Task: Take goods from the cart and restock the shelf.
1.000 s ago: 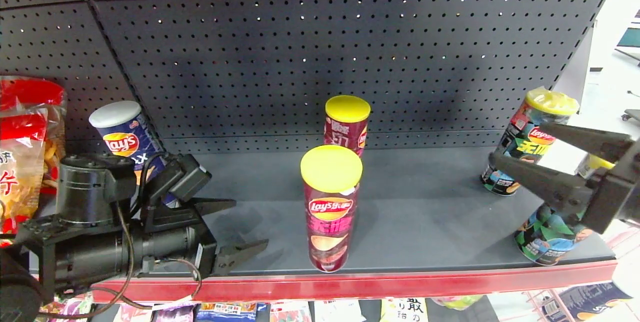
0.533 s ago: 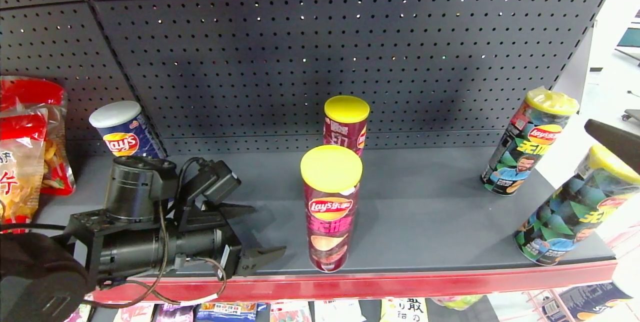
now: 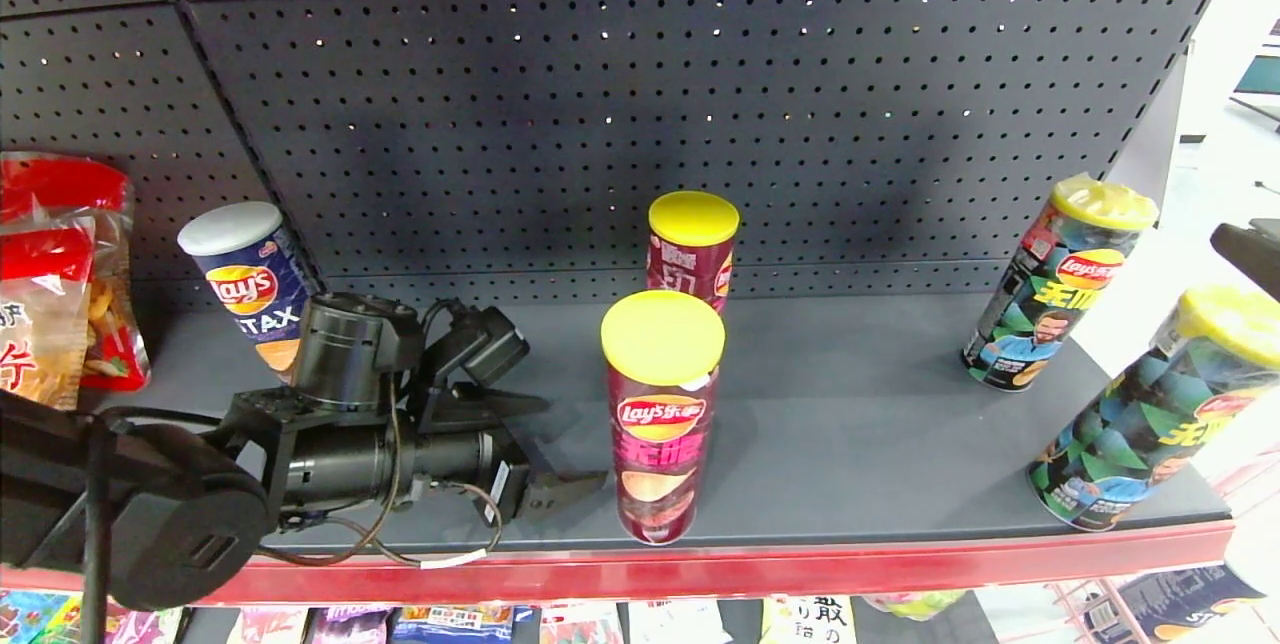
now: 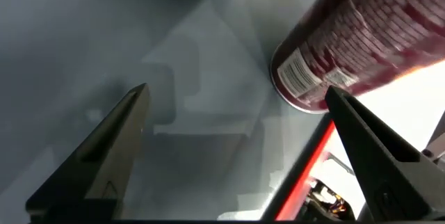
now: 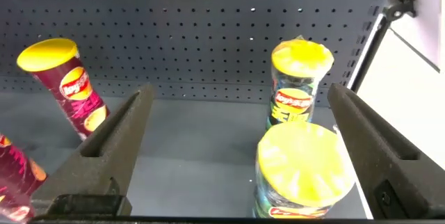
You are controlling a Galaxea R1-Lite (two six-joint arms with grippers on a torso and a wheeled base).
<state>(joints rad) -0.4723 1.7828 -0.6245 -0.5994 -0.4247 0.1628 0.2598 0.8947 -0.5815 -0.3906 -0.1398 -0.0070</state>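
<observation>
Red front lip [image 3: 800, 564] of the shelf [image 3: 880, 444] is nearest, with packets [image 3: 800, 619] on the level below it.

Left claw [image 3: 572, 441] is low over the shelf's front left part, lying roughly level and pointing right. It's released, fingers wide apart, nothing between them. In the left wrist view the left claw [image 4: 233, 106] has the front maroon can's base just past its fingertips; can't tell if there's contact.

Front maroon can [image 3: 660, 424], yellow lid, stands upright at the front centre, just beside the left claw's near fingertip.

Front green can [image 3: 1150, 424], yellow lid, sits at the shelf's front right corner and looks tilted in the head view.

Right claw [image 5: 241, 99] is off the shelf's right end, released and empty. Its wrist view shows both green cans ahead of it, between the spread fingers but apart from them.

Blue can [image 3: 250, 284], white lid, is behind the left arm at the left.

Snack bags [image 3: 50, 294] are at the far left edge.

Rear maroon can [image 3: 692, 254] stands right behind the front one, near the back.

Rear green can [image 3: 1060, 294] is at the back right, well apart from the maroon pair.

Dark pegboard [image 3: 650, 124] forms the back wall.
</observation>
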